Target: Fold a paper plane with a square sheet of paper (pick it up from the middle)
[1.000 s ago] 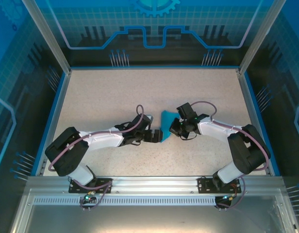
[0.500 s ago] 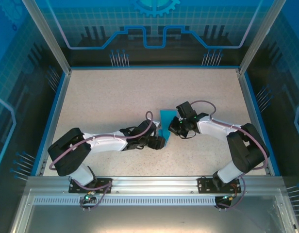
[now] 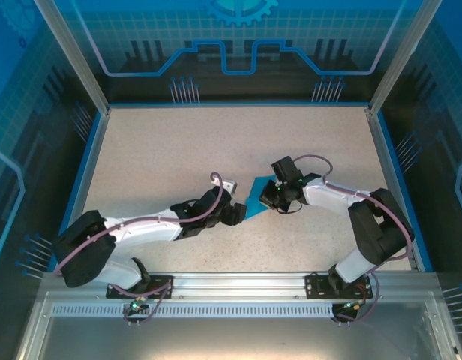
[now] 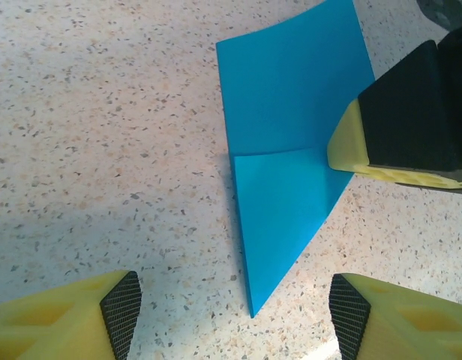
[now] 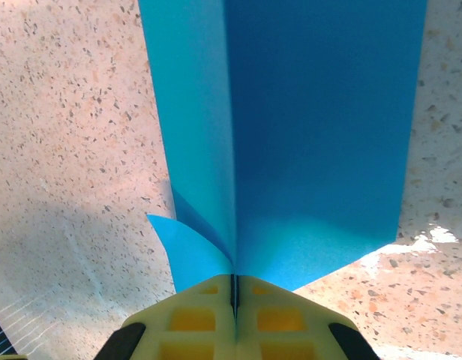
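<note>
Right wrist: right claw (image 5: 232, 296) clenched on blue paper (image 5: 321, 135) fold; left claw (image 4: 232, 307) released, should close slow on near corner

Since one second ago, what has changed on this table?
The left gripper rose a little, jaws open and empty. The right gripper stays shut on the paper, about where it was.
</note>
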